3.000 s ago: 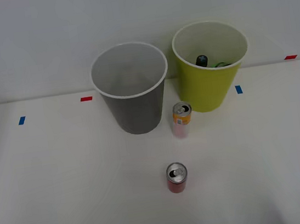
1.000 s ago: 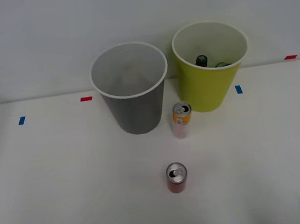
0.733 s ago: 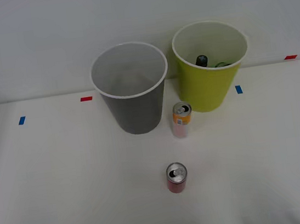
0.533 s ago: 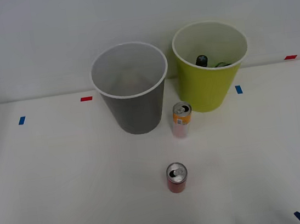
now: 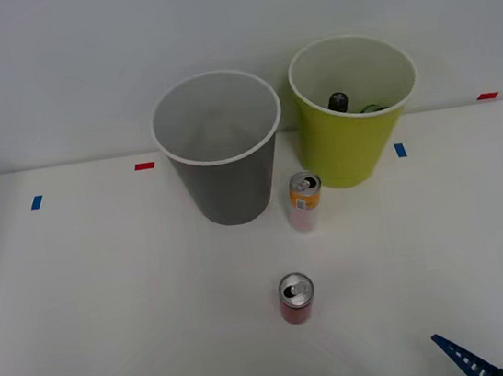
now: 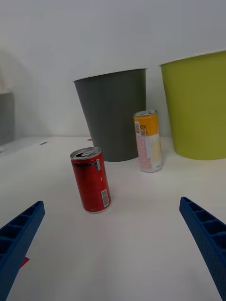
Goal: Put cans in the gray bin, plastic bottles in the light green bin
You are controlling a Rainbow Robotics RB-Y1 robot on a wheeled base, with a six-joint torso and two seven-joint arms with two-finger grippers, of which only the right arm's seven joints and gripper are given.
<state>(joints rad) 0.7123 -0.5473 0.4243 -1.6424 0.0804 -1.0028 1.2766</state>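
The right gripper [image 6: 113,244] sits low over the white table [image 5: 107,290], its axis close to level, with the two blue ribbed fingers [image 6: 19,235] spread wide apart and nothing between them; in the front view one fingertip [image 5: 464,359] shows at the table's near right edge. Straight ahead of the open jaws, slightly toward one finger, the red can [image 6: 91,179] stands upright, well clear of both fingers — from above it [image 5: 296,298] is the nearest thing to the robot. Beyond it, further from the jaws, the orange and pale pink can [image 6: 148,140] [image 5: 304,201] stands upright too, just in front of the gap between the two bins. The gray bin [image 6: 113,120] [image 5: 220,150] rises behind the cans, and the light green bin [image 6: 197,106] [image 5: 353,114] stands beside it on the far side; inside it a dark bottle with a black cap [image 5: 339,101] lies against the pale wall. The table is plain white, marked with small red tape [image 5: 145,166] and blue tape [image 5: 36,202] strips — a bare pale wall [image 5: 77,62] closes the room behind.
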